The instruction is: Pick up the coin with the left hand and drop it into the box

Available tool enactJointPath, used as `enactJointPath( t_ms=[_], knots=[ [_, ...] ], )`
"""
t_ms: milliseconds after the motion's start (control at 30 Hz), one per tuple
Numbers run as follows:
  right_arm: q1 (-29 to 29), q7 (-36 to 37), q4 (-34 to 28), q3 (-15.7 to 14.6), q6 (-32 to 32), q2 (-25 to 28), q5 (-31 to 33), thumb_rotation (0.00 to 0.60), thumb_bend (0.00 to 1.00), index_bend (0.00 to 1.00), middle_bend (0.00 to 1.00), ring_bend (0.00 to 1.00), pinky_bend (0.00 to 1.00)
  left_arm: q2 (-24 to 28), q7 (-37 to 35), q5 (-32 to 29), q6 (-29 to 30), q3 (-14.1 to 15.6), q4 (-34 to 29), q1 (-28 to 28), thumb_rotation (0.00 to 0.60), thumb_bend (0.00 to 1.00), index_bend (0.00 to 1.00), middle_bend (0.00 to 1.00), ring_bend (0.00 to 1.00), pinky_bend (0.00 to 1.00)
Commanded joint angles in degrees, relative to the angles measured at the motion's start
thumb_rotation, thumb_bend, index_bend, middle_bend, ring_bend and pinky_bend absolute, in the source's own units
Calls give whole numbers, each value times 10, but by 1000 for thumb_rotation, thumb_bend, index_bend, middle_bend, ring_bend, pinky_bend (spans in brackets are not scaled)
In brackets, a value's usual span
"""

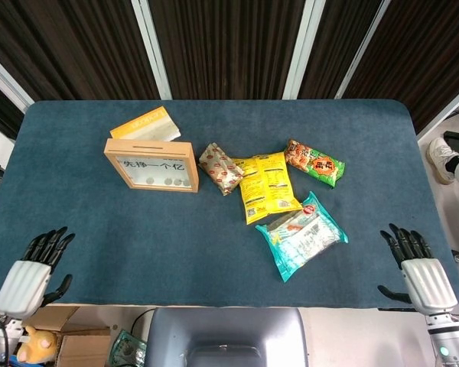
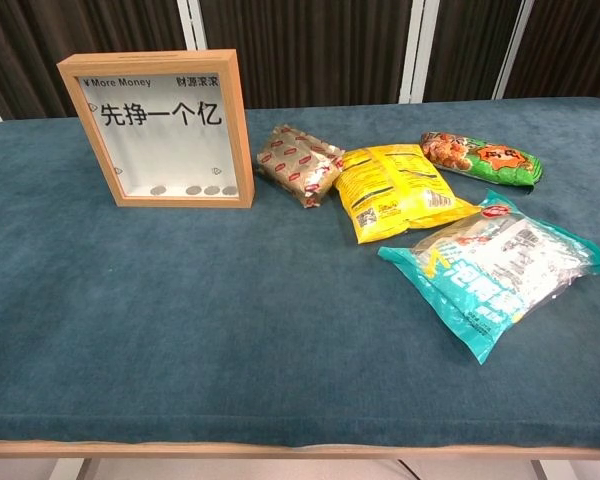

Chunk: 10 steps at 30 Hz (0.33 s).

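The wooden-framed money box (image 1: 151, 164) (image 2: 166, 128) stands upright at the left of the blue table, with several coins (image 2: 190, 190) lying at the bottom behind its clear front. My left hand (image 1: 32, 271) hangs off the table's front left corner, fingers spread, holding nothing. My right hand (image 1: 415, 267) is at the front right corner, also spread and empty. Neither hand shows in the chest view. No loose coin is visible on the cloth.
An orange booklet (image 1: 144, 125) lies behind the box. Snack packs sit mid-table: a brown one (image 1: 221, 168), a yellow one (image 1: 265, 184), an orange-green one (image 1: 314, 162) and a teal one (image 1: 302, 233).
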Motion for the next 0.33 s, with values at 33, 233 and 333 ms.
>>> enactJointPath(
  t_ms=[33, 233, 333],
  knots=[
    [-2, -2, 1, -1, 2, -1, -2, 600, 184, 0, 0, 0, 0, -23, -27, 28, 2, 5, 46, 50, 600, 395, 0, 0, 0, 104],
    [-2, -2, 3, -1, 1, 0, -2, 600, 184, 0, 0, 0, 0, -32, -16, 38, 2, -19, 51, 56, 600, 393, 0, 0, 0, 80],
    [-2, -2, 3, -2, 1, -1, -3, 600, 185, 0, 0, 0, 0, -35, -13, 39, 0, -26, 53, 60, 600, 393, 0, 0, 0, 78]
  ],
)
